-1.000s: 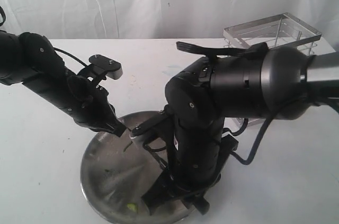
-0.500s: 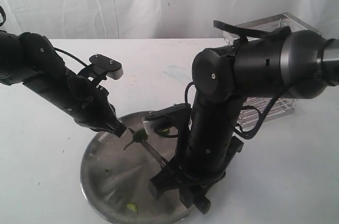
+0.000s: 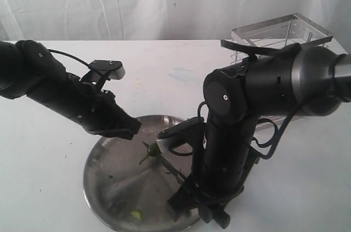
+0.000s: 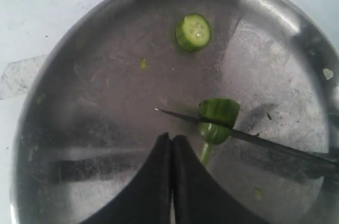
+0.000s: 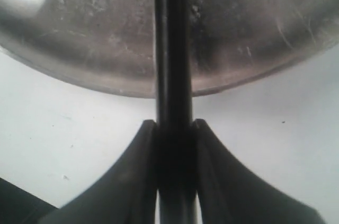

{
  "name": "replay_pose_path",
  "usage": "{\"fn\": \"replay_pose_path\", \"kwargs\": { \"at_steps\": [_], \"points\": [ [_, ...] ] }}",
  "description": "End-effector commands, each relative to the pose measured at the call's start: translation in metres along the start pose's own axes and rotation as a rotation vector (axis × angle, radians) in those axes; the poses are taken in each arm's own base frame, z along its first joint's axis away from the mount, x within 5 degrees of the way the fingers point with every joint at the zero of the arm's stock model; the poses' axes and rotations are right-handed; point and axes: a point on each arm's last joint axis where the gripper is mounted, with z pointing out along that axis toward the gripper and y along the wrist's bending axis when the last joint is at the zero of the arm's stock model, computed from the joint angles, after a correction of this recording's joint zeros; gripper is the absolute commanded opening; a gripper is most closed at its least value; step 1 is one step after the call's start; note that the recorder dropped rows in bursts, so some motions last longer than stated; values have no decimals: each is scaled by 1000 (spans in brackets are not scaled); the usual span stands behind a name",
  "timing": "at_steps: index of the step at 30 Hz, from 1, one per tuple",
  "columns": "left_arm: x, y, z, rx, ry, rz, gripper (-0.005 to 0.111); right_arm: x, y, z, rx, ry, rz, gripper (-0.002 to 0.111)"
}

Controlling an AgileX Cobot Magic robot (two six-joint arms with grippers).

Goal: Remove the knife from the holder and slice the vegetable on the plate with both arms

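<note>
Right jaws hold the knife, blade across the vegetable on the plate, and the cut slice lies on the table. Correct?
No: the cut slice lies on the plate, not the table, as the left wrist view shows. The right jaws do hold the knife, blade across the vegetable.

Middle of the plate (image 3: 97, 185) crowded: the knife (image 3: 174, 169) runs across it from the near-right rim, blade crossing the vegetable (image 3: 149, 152). The right arm (image 3: 258, 84) rises bulky over that rim, right gripper (image 5: 173, 125) clamped on the knife handle; no way in from the right. The left gripper (image 3: 133, 128), jaws together, hangs low over the far-left rim, tips just beside the vegetable's stem. Near-left part of the plate lies open, one cut slice (image 3: 135, 215) there. The holder (image 3: 285, 33) stands at the far right, behind the right arm. Bare table (image 3: 44, 188) left of the plate and behind it gives passing room.
</note>
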Motion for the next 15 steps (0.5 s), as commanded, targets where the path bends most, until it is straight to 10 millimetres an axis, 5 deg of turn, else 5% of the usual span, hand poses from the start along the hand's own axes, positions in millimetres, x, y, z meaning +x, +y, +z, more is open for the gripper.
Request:
{"fn": "replay_pose_path", "kwargs": {
  "at_steps": [1, 6, 11, 15],
  "points": [
    [5, 0, 2, 8, -23, -76, 0, 1, 5, -1, 11, -11, -24, 0],
    [6, -1, 3, 11, -19, -68, 0, 2, 5, -1, 11, -6, -23, 0],
    [11, -6, 15, 34, 22, 148, 0, 1, 5, -1, 11, -8, -57, 0],
    [12, -5, 22, 39, 18, 112, 0, 2, 5, -1, 10, 4, -68, 0]
  ]
}}
